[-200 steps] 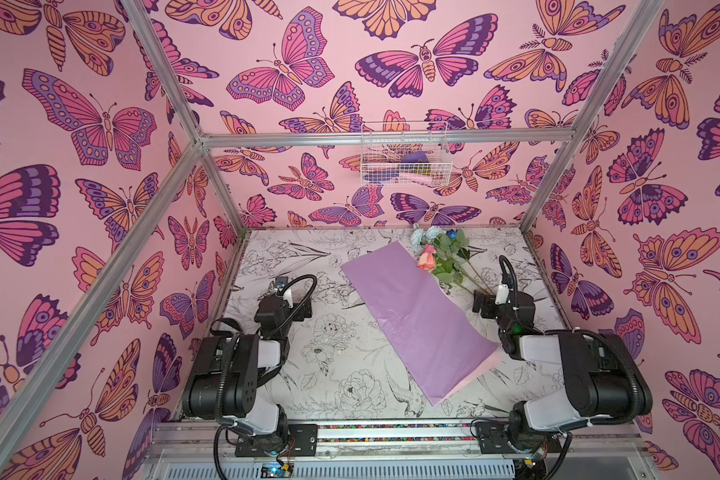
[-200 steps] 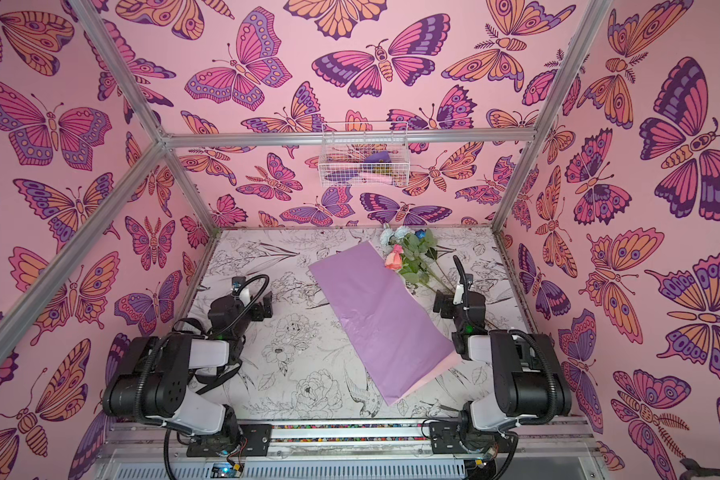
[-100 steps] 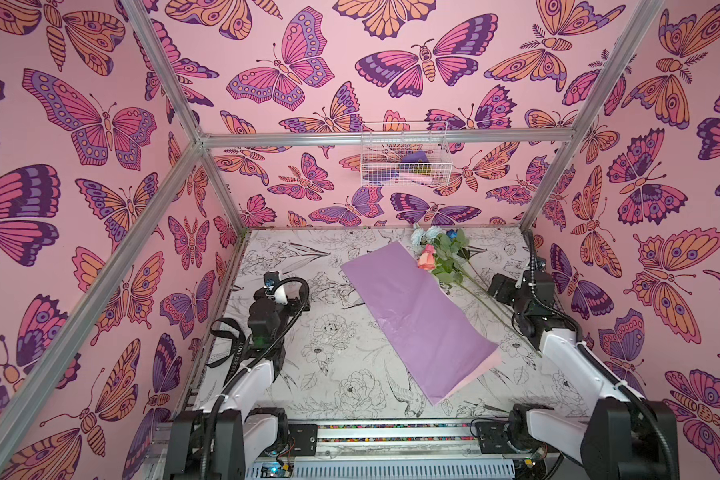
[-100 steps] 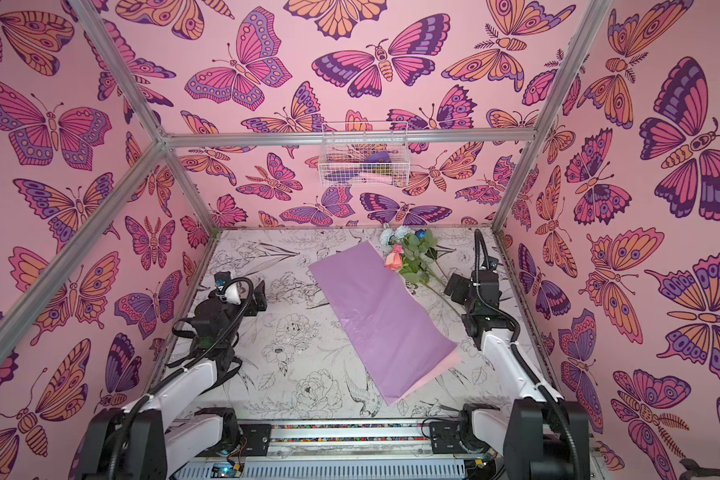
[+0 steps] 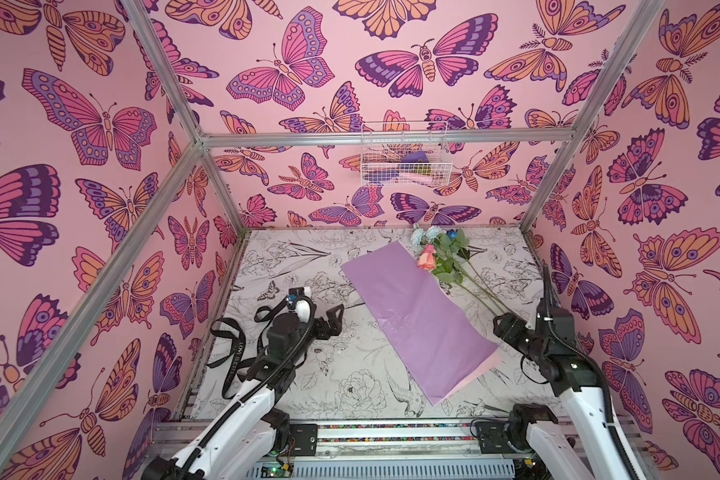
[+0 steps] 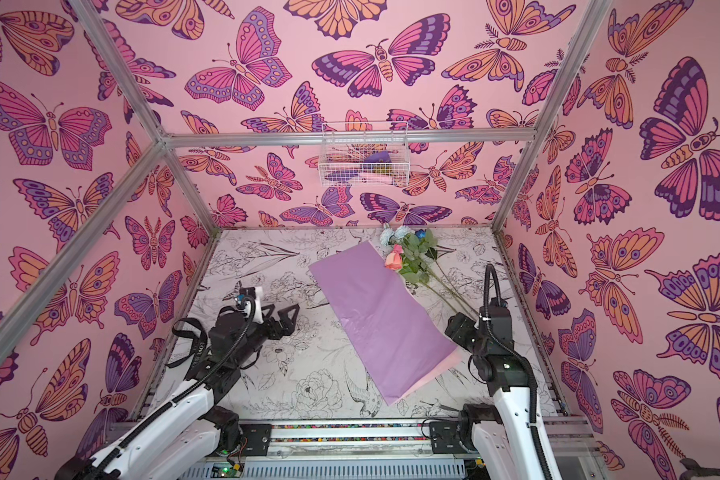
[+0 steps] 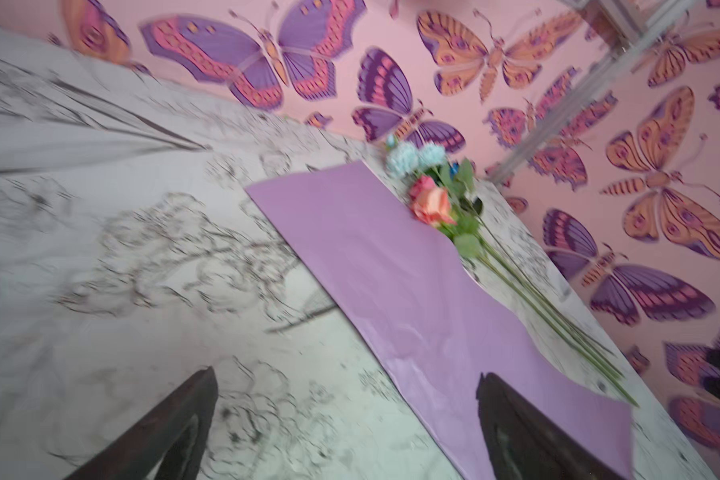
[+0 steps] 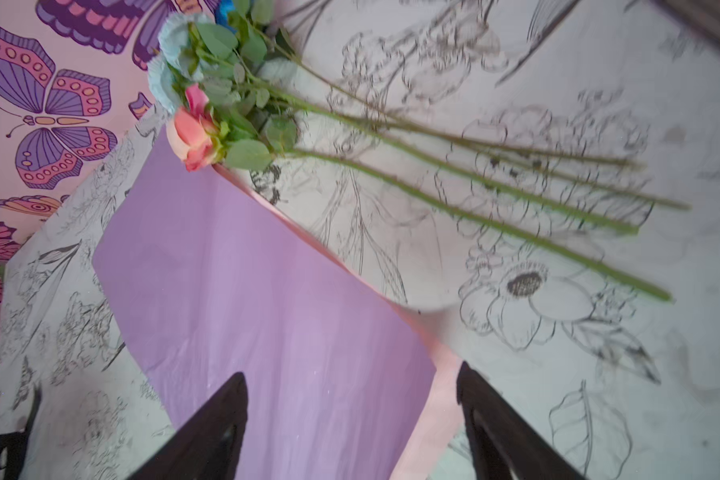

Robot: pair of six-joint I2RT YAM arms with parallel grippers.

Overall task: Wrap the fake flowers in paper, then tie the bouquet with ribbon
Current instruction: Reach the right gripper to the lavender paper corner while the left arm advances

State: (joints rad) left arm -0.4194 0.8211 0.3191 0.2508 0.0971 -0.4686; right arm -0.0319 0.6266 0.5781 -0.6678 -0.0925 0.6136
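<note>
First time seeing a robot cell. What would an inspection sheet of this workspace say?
Surface: white table cover with black-line flower drawings.
Job's things: fake flowers with coral, pale blue and blue blooms lie loose, untied, beside a flat lilac wrapping paper sheet; coral bloom overlaps its edge.
Bouquet tie: long black ribbon with pale lettering, looped at the table's left edge.
Grippers: left gripper open, empty; right gripper open over the paper's edge.
Cables: black cables trail behind both grippers.
Surroundings: pink butterfly-print walls, metal frame, white wire basket on the back wall.
</note>
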